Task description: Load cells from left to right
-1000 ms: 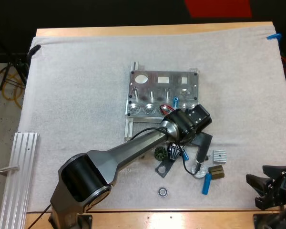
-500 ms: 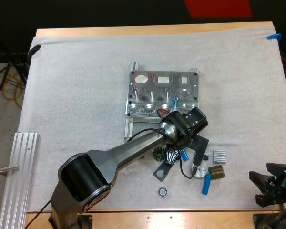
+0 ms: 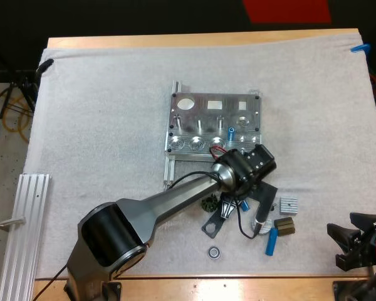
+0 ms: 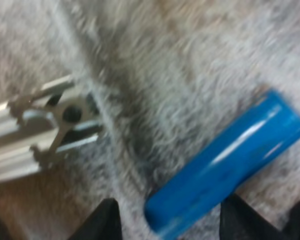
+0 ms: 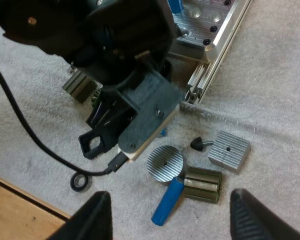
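The metal fixture (image 3: 214, 119) sits about in the middle of the worktop (image 3: 200, 39) on the white mat (image 3: 100, 125). An upright blue cell (image 3: 231, 132) stands in its near row, toward the right. My left claw (image 3: 230, 204) points down at the mat just off the fixture's near edge. Its wrist view shows the black fingers (image 4: 106, 220) spread, with the end of a loose blue cell (image 4: 227, 161) lying between them, not closed on it. That cell is a smooth, glossy, bright blue cylinder with a rounded end, lying flat and slanted on the nap near the cut end of an aluminium rail (image 4: 40, 135). A second loose cell (image 3: 271, 241), the same blue, lies flat closer to the worktop's near edge, toward the near right corner. It is just beside an olive ribbed block (image 5: 202, 184) and a round ribbed disc (image 5: 165, 163). A square ribbed block (image 5: 229, 150), a small dark cone (image 5: 199, 144) and a dark ring (image 3: 214, 252) lie scattered nearby. My right claw (image 3: 354, 246) hovers at the near right corner, its fingers (image 5: 97, 215) spread wide and clear of everything.
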Controlling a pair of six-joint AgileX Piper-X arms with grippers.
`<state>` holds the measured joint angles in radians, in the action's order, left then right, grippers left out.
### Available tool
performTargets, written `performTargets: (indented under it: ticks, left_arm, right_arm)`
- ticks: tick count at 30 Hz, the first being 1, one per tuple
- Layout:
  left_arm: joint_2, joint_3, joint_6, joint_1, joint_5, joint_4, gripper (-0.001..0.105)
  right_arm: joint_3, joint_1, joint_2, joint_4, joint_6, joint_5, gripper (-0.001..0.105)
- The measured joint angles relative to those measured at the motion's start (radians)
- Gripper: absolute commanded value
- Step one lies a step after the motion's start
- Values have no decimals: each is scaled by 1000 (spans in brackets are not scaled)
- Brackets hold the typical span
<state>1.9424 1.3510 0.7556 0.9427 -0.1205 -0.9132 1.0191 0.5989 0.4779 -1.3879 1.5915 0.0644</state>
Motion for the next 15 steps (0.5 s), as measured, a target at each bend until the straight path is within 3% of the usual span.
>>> performTargets:
  ticks: [5,10,15]
  left_arm:
    - [0,0,0,12,31,0,46]
    - [0,0,0,12,70,0,69]
    - [0,0,0,12,75,0,68]
  right_arm:
    - [0,0,0,0,0,0,51]
    - [0,0,0,0,-20,0,51]
    - [0,0,0,0,-21,0,51]
